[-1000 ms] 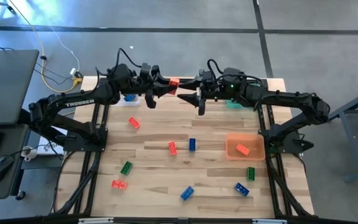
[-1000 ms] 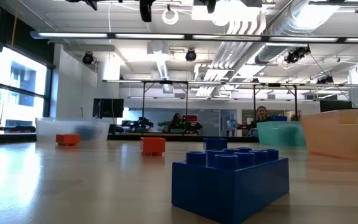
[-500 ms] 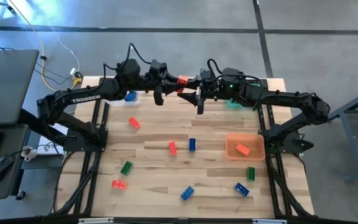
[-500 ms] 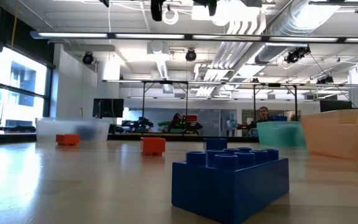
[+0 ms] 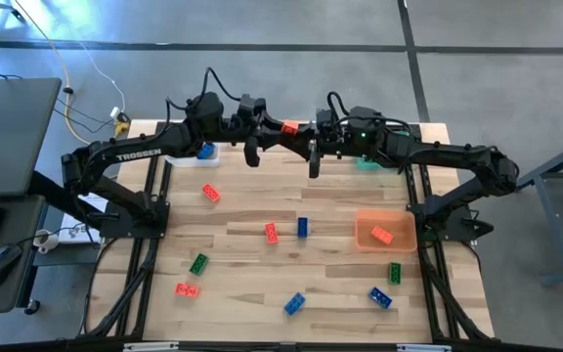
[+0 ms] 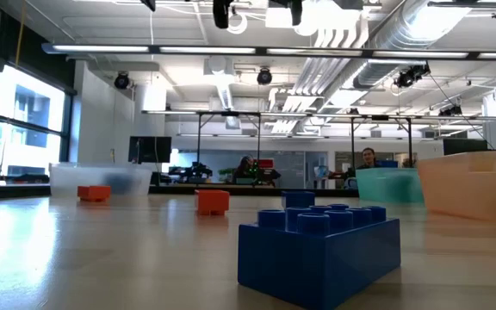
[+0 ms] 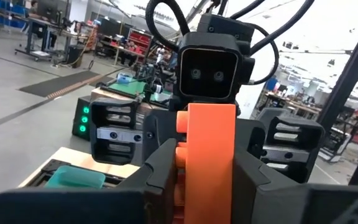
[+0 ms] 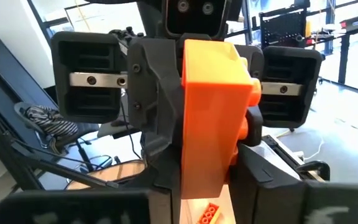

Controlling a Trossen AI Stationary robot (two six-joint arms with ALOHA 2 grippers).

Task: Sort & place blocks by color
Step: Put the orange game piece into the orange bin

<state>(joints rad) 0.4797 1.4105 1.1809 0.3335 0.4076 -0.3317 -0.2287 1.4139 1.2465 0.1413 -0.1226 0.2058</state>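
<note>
The left gripper [image 5: 283, 129] and the right gripper [image 5: 299, 131] are meeting nose to nose in the air above the far middle of the table [image 5: 330, 284], and an orange brick [image 5: 288, 127] is sitting between them. In both wrist views the brick [image 7: 209, 158] is filling the middle of the picture with dark fingers [image 7: 157, 180] pressed against its two broad sides, so each gripper is clamping the same brick at once. In those wrist views its long axis is running up and down, and its studs [image 8: 248, 127] are pointing out sideways, not up. The opposite gripper's body and camera are showing just behind the brick in each wrist view.

Down on the table, other bricks are lying scattered and well apart. A red brick [image 5: 210, 194] is lying on the left, tilted on a diagonal. A second red brick [image 5: 272, 233] and a blue brick [image 5: 302, 227] are lying just beside each other near the centre, both with their long axes running roughly front to back. A green brick [image 5: 198, 263] and a red brick [image 5: 187, 289] are lying near the front left. Two blue bricks [image 5: 294, 303] [image 5: 380, 297] are lying at the front, and a green brick [image 5: 395, 273] is standing lengthwise just in front of the orange bin [image 5: 406, 227], which is holding one red brick [image 5: 382, 235]. A blue brick [image 5: 204, 151] is lying in the clear bin [image 5: 213, 156] under the left arm.
</note>
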